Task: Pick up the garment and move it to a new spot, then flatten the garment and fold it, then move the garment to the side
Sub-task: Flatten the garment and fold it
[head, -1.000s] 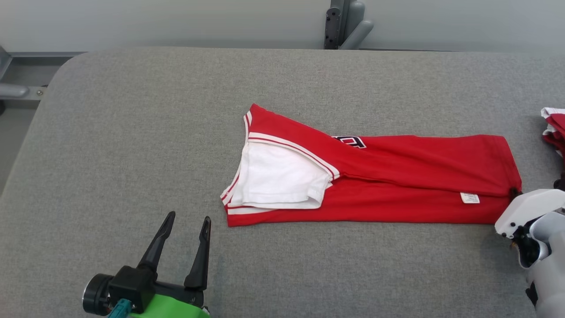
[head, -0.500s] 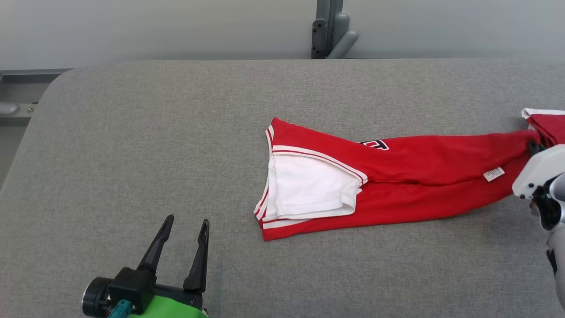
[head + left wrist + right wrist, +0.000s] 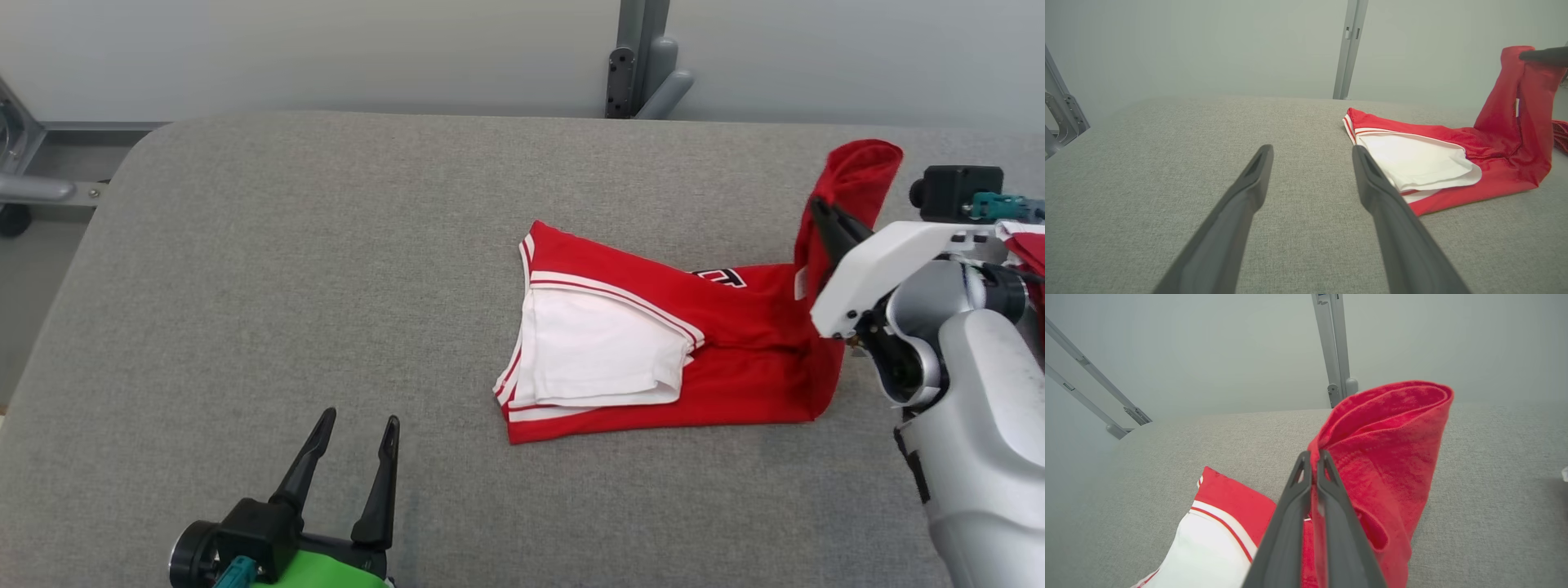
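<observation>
Fold step. My right gripper [image 3: 823,214] is pinched tight on the hem end of the red garment [image 3: 735,367], raised above the grey table [image 3: 326,245]; the rest lies mid-table. Left gripper [image 3: 359,418] hovers wide, empty. Next, I judge: carry the hem over the white collar end, lay flat.

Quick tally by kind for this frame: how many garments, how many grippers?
Garments: 2, the held red garment and a second red garment at the right edge.
Grippers: 2, left gripper and right gripper.
Total: 4.
</observation>
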Robot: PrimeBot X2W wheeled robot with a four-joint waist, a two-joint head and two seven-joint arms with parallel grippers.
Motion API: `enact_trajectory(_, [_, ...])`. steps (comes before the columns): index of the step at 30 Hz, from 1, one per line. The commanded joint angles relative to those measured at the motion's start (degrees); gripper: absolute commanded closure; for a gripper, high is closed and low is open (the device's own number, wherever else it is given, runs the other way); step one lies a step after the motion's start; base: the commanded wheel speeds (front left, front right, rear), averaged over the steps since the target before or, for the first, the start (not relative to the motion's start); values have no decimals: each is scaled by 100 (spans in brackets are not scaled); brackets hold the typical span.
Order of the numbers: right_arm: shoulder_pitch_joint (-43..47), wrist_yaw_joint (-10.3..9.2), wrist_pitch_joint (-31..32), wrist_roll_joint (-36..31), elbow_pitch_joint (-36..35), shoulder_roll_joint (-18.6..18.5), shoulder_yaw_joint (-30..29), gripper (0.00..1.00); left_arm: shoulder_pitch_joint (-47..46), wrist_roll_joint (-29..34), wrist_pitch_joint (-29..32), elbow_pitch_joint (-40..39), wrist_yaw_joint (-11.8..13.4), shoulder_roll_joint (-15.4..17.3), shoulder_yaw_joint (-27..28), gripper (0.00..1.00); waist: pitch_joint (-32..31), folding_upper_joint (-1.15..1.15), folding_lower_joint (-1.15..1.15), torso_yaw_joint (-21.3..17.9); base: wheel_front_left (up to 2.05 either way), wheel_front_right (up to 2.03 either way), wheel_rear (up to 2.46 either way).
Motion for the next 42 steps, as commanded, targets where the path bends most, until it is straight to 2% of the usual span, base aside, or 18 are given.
enact_trajectory(1, [55,-1,17,25,-77,68,67,100,-50,-7,-13,10,-21,-4,0,0,23,0,0,83,0,0,0])
enact_trajectory(8, [-93,-1,-16,18,-23,529,503,100,-194,-63,-13,59,-21,-22,-97,0,102,0,0,344,0,0,0])
enact_trajectory(18, [-335,-1,-284,142,792,858,1076,100,-320,-154,-13,109,-21,-70,-146,0,200,0,0,661,0,0,0])
enact_trajectory(24, [-485,-1,-590,428,1289,919,1484,100,-340,-150,-13,161,-22,-92,-179,0,225,0,0,737,0,0,0])
enact_trajectory(31, [-725,-1,-891,1067,1730,923,2109,100,-374,-192,-13,295,-22,-79,-214,0,273,0,0,776,0,0,0])
enact_trajectory(42, [-932,-1,-1072,1810,2251,924,2920,100,-427,-211,-14,362,-22,-67,-226,0,302,0,0,807,0,0,0])
